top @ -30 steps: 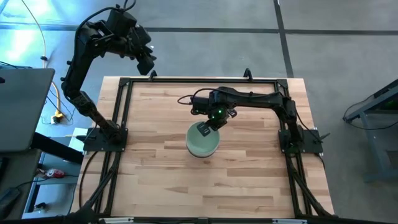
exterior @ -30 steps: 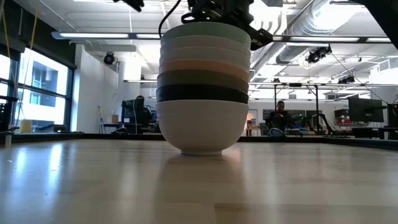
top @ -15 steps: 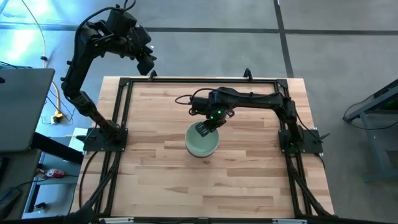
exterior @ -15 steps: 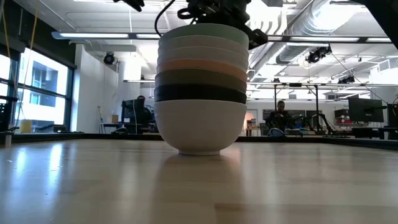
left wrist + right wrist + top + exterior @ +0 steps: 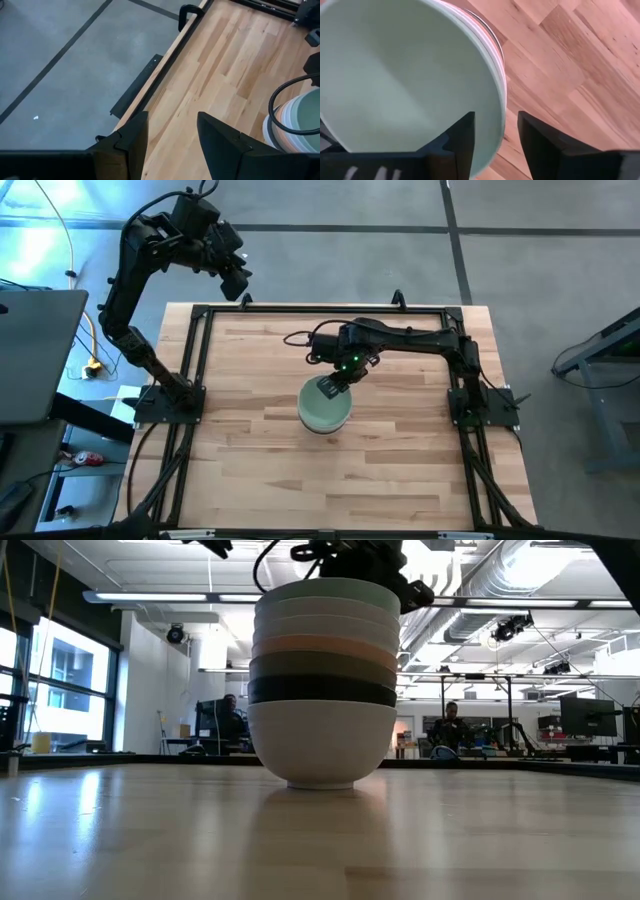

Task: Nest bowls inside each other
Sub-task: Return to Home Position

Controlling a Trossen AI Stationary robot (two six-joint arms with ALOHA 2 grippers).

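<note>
The bowls stand nested in one stack (image 5: 325, 408) on the table's middle, resting on the base of a white bowl (image 5: 320, 745). Above it sit black, olive-grey, peach-orange and white bowls, with a pale green bowl (image 5: 405, 75) on top. My right gripper (image 5: 495, 135) is open just above the stack's far right side. One finger stands inside the green bowl's rim (image 5: 501, 107) and one outside, and I see no touch. My left gripper (image 5: 238, 285) is open, raised high over the table's far left corner.
A black frame (image 5: 320, 308) runs around the table top. Bare wood lies on every side of the stack. Beyond the table's far edge the low view shows a room with people seated at desks (image 5: 450, 725).
The stack has slid a touch toward the table's left edge and stays upright and nested. My right gripper has stayed at the top bowl's rim.
</note>
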